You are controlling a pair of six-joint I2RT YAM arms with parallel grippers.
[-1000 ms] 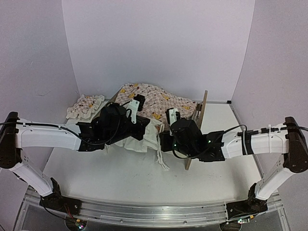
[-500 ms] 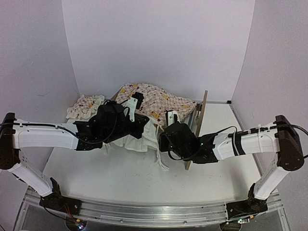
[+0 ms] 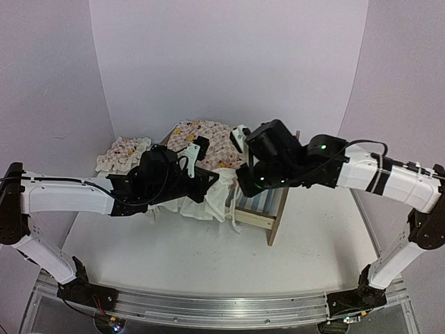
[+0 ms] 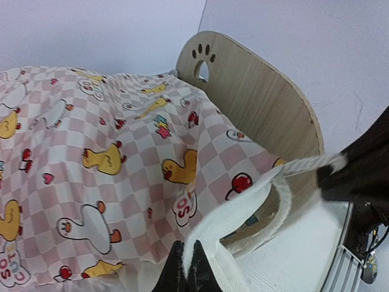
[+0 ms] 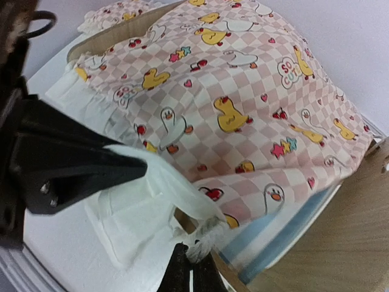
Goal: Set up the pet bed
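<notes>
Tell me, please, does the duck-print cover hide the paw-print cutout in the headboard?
No, in the left wrist view the paw-print cutout shows fully on the bare headboard, above the duck-print cover's edge.

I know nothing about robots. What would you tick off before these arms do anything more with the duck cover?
1. Hold of left gripper on the cover's white edge: ok, pinched shut.
2. Hold of right gripper on that edge: ok, pinched shut.
3. Bed standing: ok, headboard upright.
4. Cover spread over the whole bed: not ok, striped base shows at one end.
5. Pillow on the bed: not ok, it lies beside it.
6. Cover free of snags on the frame: cannot tell.
</notes>
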